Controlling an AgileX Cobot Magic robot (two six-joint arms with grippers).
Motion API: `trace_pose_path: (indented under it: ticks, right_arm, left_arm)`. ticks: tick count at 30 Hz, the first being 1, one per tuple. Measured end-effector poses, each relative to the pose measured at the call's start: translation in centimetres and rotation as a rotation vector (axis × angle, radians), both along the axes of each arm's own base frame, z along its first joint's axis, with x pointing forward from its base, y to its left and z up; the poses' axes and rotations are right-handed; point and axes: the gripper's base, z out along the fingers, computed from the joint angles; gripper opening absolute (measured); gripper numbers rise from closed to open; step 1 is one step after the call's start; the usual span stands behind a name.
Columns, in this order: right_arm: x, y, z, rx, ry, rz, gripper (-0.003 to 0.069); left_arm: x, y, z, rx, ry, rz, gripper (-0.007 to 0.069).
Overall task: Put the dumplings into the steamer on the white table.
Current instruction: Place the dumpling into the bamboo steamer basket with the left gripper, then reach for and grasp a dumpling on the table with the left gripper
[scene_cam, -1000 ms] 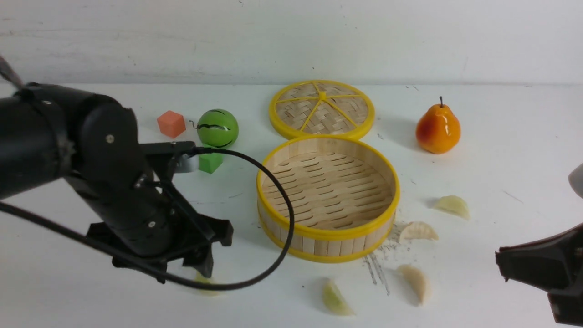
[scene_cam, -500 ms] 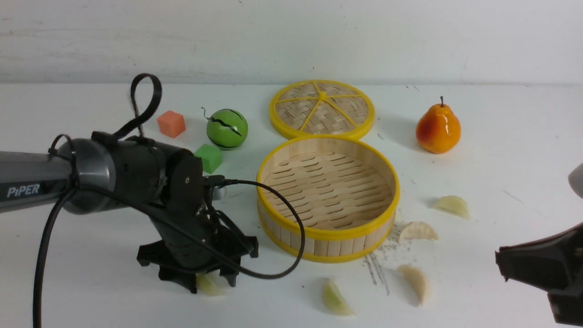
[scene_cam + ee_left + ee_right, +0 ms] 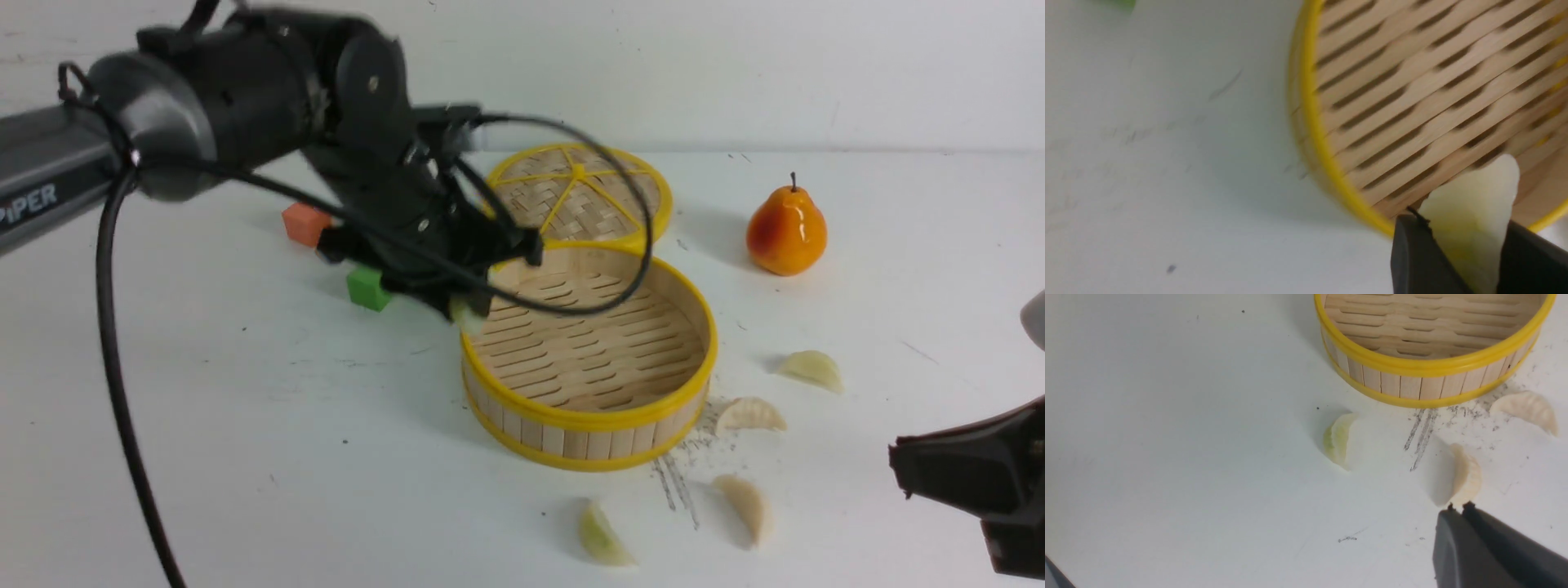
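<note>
Dumpling (image 3: pixel 1474 212) in the air now, pinched between the narrowed fingers of the left claw (image 3: pixel 467 312), and it is hung right over the left rim of the steamer (image 3: pixel 588 420). One end is seen poking out past the fingertips, its long axis pointing down toward the slatted floor. That floor lies to the right of the claw, so a short carry toward the centre seems called for before release. Let go here, the dumpling could be caught on the yellow rim and tipped back onto the bench (image 3: pixel 245 457).

Nothing is yet seen inside the steamer. Four more dumplings (image 3: pixel 749 415) are scattered on the bench to its right and near side, all nearer the right arm. The right claw (image 3: pixel 1458 506) is held shut, high over the bench. One of them (image 3: pixel 1466 475) lies just beyond its tips, lengthwise across its line.

A black cable (image 3: pixel 641 245) is looped over the steamer's far side. The lid (image 3: pixel 578 196), pear (image 3: pixel 785 233), green cube (image 3: pixel 367 287) and orange cube (image 3: pixel 304 222) are set well out of the way.
</note>
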Motion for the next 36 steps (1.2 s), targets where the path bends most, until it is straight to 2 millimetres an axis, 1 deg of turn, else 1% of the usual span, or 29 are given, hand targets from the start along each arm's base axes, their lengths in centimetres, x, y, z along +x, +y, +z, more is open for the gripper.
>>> trace_pose_path:
  ticks: [3, 4, 5, 8, 9, 11, 13, 14, 17, 19, 22, 23, 26, 28, 30, 31, 32, 33, 34, 35, 36]
  right_arm:
    - [0.0, 0.0, 0.0, 0.000, -0.002, -0.002, 0.0010]
    - [0.0, 0.0, 0.0, 0.000, -0.003, -0.002, 0.0012]
    - [0.0, 0.0, 0.0, 0.000, -0.003, -0.002, 0.0012]
    - [0.0, 0.0, 0.0, 0.001, -0.003, -0.002, 0.0012]
    - [0.0, 0.0, 0.0, 0.002, -0.002, -0.002, 0.0013]
    - [0.0, 0.0, 0.0, 0.003, -0.002, -0.002, 0.0017]
    - [0.0, 0.0, 0.0, 0.003, -0.002, -0.002, 0.0020]
    - [0.0, 0.0, 0.0, 0.003, -0.002, -0.002, 0.0020]
    - [0.0, 0.0, 0.0, 0.003, -0.005, -0.004, 0.0023]
    - [0.0, 0.0, 0.0, 0.003, -0.005, -0.004, 0.0025]
    - [0.0, 0.0, 0.0, 0.003, -0.005, -0.004, 0.0029]
    - [0.0, 0.0, 0.0, 0.003, -0.005, -0.004, 0.0031]
    - [0.0, 0.0, 0.1, 0.005, -0.004, -0.005, 0.0034]
    - [0.0, 0.0, 0.1, 0.012, -0.004, -0.006, 0.0036]
    - [0.1, 0.1, 0.1, 0.021, -0.004, -0.007, 0.0041]
    - [0.1, 0.1, 0.1, 0.022, -0.004, -0.007, 0.0041]
    - [0.1, 0.1, 0.1, 0.024, -0.005, -0.009, 0.0041]
    - [0.1, 0.1, 0.2, 0.025, -0.005, -0.009, 0.0042]
    - [0.1, 0.1, 0.2, 0.026, -0.005, -0.009, 0.0043]
    - [0.1, 0.1, 0.2, 0.026, -0.005, -0.009, 0.0044]
    - [0.1, 0.1, 0.2, 0.026, -0.005, -0.009, 0.0045]
  left_arm:
    - [1.2, -2.1, 1.5, -0.038, -0.051, -0.030, 0.0200]
    - [2.2, -3.5, 0.9, -0.044, -0.055, -0.046, 0.0200]
    - [2.7, -4.4, 0.5, -0.047, -0.058, -0.055, 0.0200]
    - [4.7, -7.1, -2.1, -0.048, -0.053, -0.080, 0.0200]
    - [5.2, -7.7, -2.7, -0.051, -0.055, -0.083, 0.0200]
    - [6.3, -8.9, -5.0, -0.043, -0.040, -0.089, 0.0200]
    - [7.2, -9.6, -6.8, -0.044, -0.030, -0.078, 0.0200]
    - [7.3, -9.6, -7.0, -0.045, -0.028, -0.074, 0.0200]
    - [8.5, -10.0, -9.4, -0.031, -0.031, -0.023, 0.0200]
    - [9.0, -10.1, -10.4, -0.017, -0.041, -0.008, 0.0200]
    - [9.2, -10.1, -11.1, -0.009, -0.047, -0.002, 0.0200]
    - [9.3, -10.1, -11.2, -0.010, -0.048, 0.000, 0.0200]
    - [9.3, -10.1, -11.1, -0.009, -0.047, 0.000, 0.0260]
    - [9.1, -10.0, -10.7, -0.004, -0.023, -0.001, 0.0349]
    - [8.7, -9.8, -9.8, 0.011, 0.012, -0.002, 0.0443]
    - [8.7, -9.8, -9.8, 0.011, 0.012, -0.002, 0.0452]
    - [8.2, -9.6, -8.6, 0.015, 0.040, -0.003, 0.0516]
    - [8.1, -9.6, -8.1, 0.011, 0.042, -0.001, 0.0541]
    - [7.9, -9.5, -6.8, -0.008, 0.034, 0.004, 0.0569]
    - [7.7, -9.5, -6.1, -0.019, 0.026, 0.006, 0.0580]
    - [7.5, -9.4, -4.9, -0.043, 0.012, 0.006, 0.0586]
